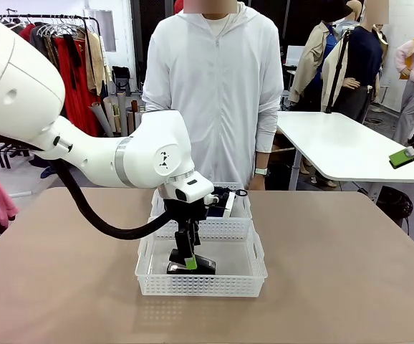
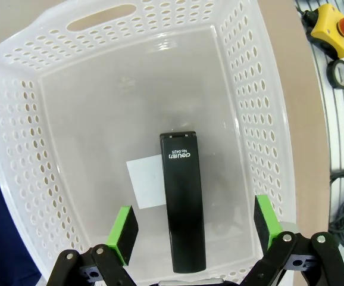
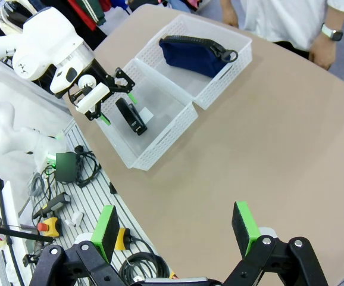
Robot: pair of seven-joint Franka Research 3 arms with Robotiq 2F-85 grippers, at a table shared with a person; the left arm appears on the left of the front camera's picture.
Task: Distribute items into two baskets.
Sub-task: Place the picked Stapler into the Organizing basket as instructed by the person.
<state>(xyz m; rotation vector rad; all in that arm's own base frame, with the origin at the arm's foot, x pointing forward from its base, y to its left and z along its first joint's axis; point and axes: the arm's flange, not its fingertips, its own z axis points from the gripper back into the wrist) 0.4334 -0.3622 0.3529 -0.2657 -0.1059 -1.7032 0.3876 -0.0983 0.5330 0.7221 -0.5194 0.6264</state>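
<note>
The small black rigid desk stapler (image 2: 183,201) lies flat on the base of the larger white perforated plastic basket (image 2: 17,137), directly between the left gripper's (image 2: 191,229) wide-apart green pads, looking hard, dense and best pinched across its narrow long sides

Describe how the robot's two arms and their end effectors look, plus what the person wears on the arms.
The left arm is glossy white with rounded joints, a grey ring and a thick black cable looping beneath it. Its left end effector has black linkage fingers with bright green pads. The right end effector is built the same way, black with green pads. The person wears a white zip hoodie with long sleeves and a wristwatch.
</note>
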